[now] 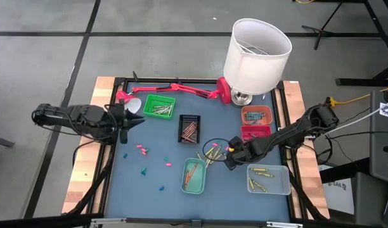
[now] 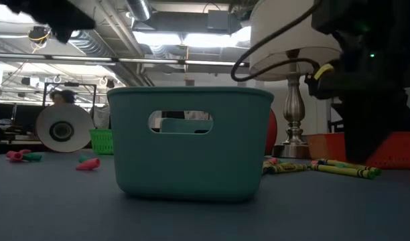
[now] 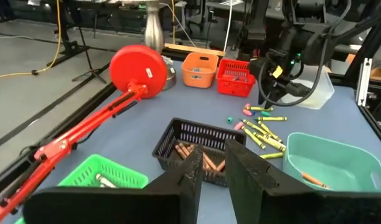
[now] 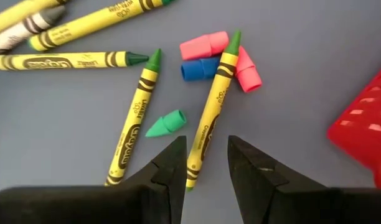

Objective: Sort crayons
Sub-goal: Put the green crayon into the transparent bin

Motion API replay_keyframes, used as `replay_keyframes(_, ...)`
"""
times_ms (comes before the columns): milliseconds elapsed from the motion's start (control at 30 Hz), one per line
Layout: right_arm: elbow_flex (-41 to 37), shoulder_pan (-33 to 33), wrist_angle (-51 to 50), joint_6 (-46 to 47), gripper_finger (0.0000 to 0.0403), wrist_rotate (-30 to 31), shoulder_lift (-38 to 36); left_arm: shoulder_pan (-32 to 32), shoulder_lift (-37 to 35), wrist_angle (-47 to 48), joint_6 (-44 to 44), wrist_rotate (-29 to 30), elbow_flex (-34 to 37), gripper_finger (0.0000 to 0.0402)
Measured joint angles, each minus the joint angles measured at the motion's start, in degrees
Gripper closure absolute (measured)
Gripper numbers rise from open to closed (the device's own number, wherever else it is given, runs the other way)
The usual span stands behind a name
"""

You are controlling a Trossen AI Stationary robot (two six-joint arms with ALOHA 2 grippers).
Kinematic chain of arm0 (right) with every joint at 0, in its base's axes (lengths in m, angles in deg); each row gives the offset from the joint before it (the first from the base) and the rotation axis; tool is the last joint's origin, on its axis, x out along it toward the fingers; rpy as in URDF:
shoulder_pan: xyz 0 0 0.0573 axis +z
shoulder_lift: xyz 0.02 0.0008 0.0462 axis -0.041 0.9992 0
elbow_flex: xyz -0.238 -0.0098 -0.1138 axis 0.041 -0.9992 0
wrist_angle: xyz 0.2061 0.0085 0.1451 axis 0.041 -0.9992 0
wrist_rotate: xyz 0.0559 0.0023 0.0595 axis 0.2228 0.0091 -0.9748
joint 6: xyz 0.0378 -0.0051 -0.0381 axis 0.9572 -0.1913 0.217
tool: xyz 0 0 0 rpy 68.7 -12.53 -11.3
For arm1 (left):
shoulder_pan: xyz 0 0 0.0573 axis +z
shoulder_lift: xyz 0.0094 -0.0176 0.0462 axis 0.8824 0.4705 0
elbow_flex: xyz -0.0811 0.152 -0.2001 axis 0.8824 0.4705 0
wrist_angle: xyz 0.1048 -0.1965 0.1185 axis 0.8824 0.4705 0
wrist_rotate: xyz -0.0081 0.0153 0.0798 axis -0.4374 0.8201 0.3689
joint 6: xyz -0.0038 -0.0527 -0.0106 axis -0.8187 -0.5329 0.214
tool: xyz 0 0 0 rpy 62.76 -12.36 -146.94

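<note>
While the high view is laying out the whole blue table [image 1: 127, 174], only the right wrist view is showing the loose crayons [image 4: 136, 118] up close: yellow-wrapped sticks with green tips, lying among pink, blue and green stubs. The low view is mostly filling with the wall of a teal tray [image 2: 189, 142], with more crayons lying on the table to the right of it.

On the left, the left arm is reaching in level over the table's left edge, its left gripper [image 1: 126, 123] hanging beside the green tray [image 1: 158, 106] with its fingers set a narrow gap apart and nothing between them. Open blue surface is lying in front of it, dotted with a few pink and teal stubs. In the middle, a black tray [image 1: 189, 128] is holding brown crayons.

On the right, the right arm is stretching in from the right edge, bent low over the crayon cluster between the teal tray and a red tray [image 1: 255, 132]. The right gripper [image 4: 206, 163] is hovering with fingers parted, straddling the lower end of one yellow crayon and gripping nothing. A clear tray [image 1: 268, 178] is sitting just beside that arm.
</note>
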Motion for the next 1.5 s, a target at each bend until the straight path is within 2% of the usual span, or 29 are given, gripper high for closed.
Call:
replay_keyframes(300,0.0,0.0,0.5,0.0,0.0288,0.0,1.4,0.0,-12.9,-3.3,2.5,-0.1,10.2,0.0349)
replay_keyframes(500,0.0,0.0,1.3,0.0,0.0288,0.0,1.4,0.0,-20.1,-6.4,7.3,-4.2,15.5,0.0349)
replay_keyframes(667,0.0,0.0,1.5,0.0,0.0288,0.0,1.4,0.0,-19.9,-7.8,9.5,-4.5,16.0,0.0349)
replay_keyframes(900,0.0,0.0,1.4,0.0,0.0288,0.7,1.4,0.0,-20.0,-21.8,16.6,-7.4,21.8,0.0349)
replay_keyframes(1067,0.0,0.0,1.3,0.0,0.0288,0.9,1.4,0.1,-20.0,-29.1,17.1,-7.7,27.1,0.0349)
replay_keyframes(1300,0.0,0.0,1.0,0.0,0.0288,1.0,1.4,0.4,-20.0,-31.2,21.1,-5.8,29.7,0.0349)
replay_keyframes(1500,0.0,0.0,1.0,-0.1,0.0288,1.0,1.4,3.7,-20.0,-30.9,21.5,-6.1,31.1,0.0349)
